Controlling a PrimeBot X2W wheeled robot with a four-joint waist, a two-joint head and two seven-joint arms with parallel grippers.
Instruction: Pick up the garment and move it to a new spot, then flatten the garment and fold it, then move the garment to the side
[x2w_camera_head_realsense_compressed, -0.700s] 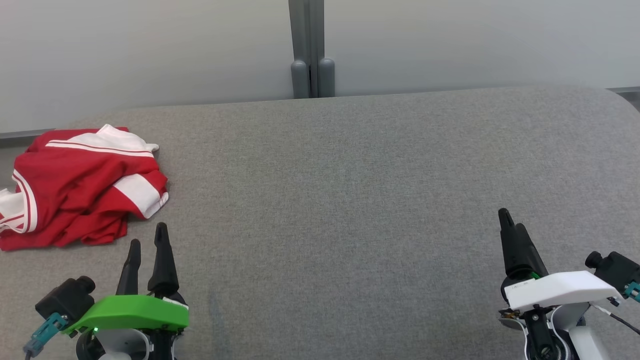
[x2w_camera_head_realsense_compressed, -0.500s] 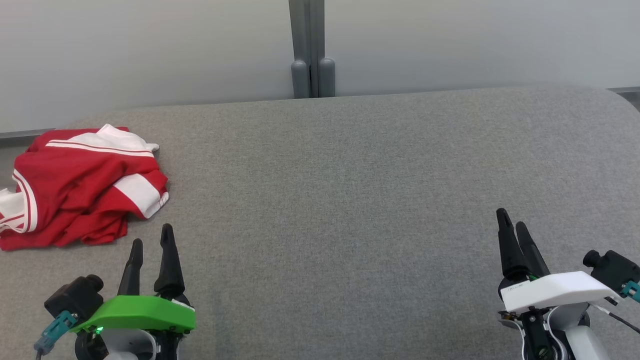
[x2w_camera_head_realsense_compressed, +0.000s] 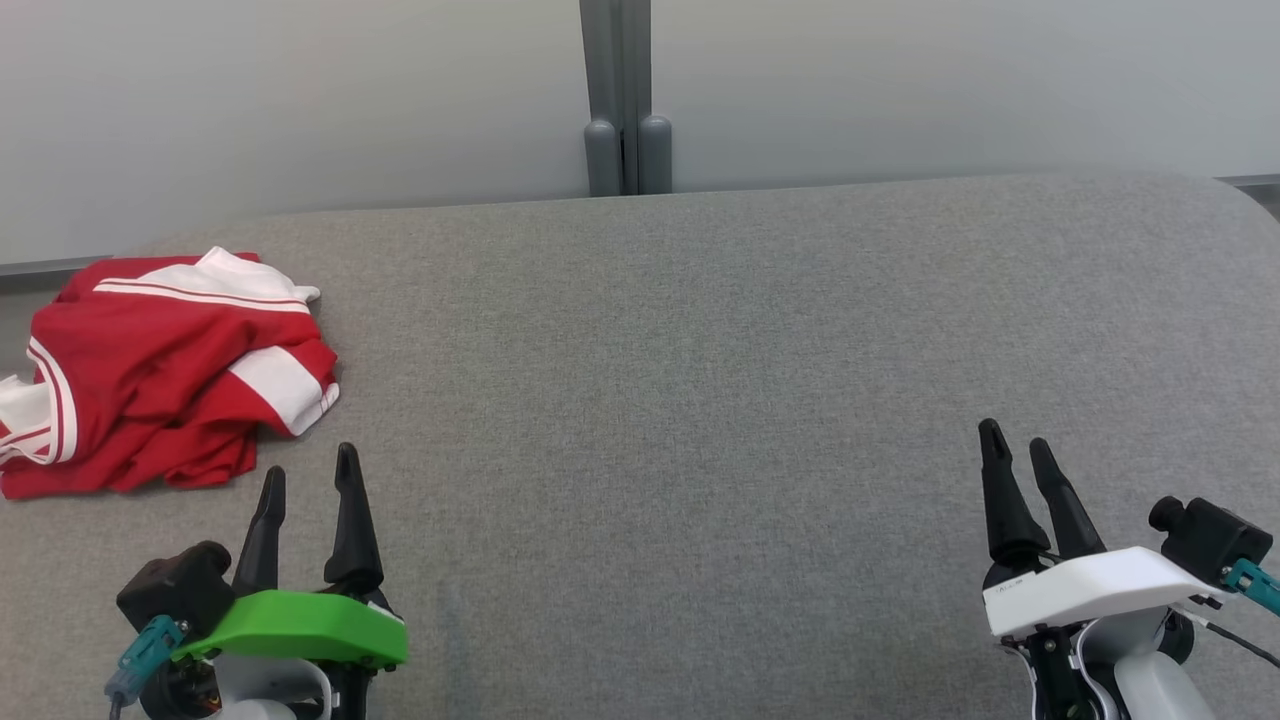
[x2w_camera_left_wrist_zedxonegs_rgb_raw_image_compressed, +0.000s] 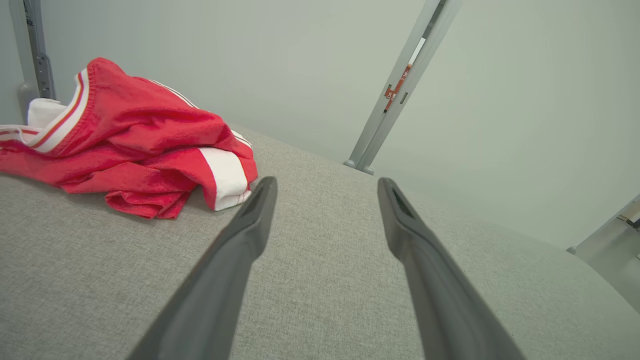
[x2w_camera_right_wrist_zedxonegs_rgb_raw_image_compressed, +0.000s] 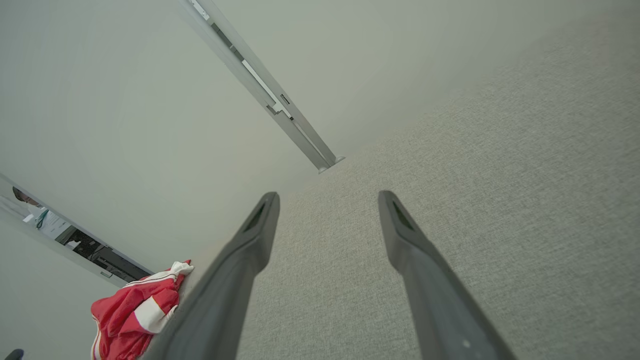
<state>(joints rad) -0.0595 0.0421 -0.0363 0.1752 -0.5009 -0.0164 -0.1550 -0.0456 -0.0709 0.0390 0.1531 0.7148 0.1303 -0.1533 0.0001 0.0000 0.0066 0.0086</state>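
Left gripper (x2w_camera_head_realsense_compressed: 309, 463) green-housed; right gripper (x2w_camera_head_realsense_compressed: 1013, 437) white-housed; fingers (x2w_camera_head_realsense_compressed: 352, 520) black.

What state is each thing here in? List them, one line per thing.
garment: crumpled in a heap on the grey table, unfolded, not held.
left gripper: open, empty, close to the garment but not touching it.
right gripper: open, empty, over bare table far from the garment.
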